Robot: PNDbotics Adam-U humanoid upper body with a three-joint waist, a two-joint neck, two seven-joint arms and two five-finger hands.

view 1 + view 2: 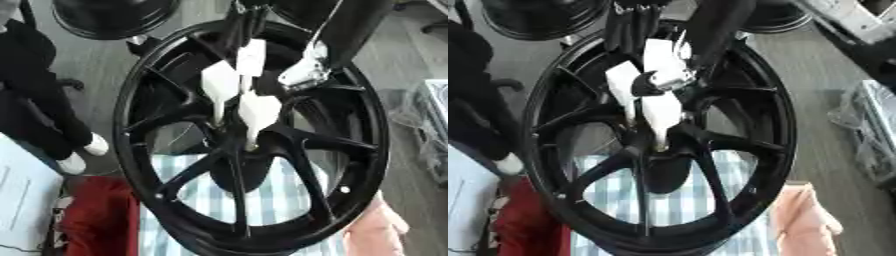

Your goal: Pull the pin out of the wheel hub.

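A large black spoked wheel stands tilted and fills most of both views. Its hub sits at the centre where the spokes meet. My right hand, black with white covers, comes down from the top right over the upper spokes and points at the hub, its tip touching or just above it. A silver wrist joint shows behind it. I cannot make out the pin; white blocks on stems stand on the hub's top. My left hand is in neither view.
A blue and white checked cloth lies under the wheel. Red fabric is at the lower left and a pink cloth at the lower right. Another black wheel stands at the top left. A person in black stands left.
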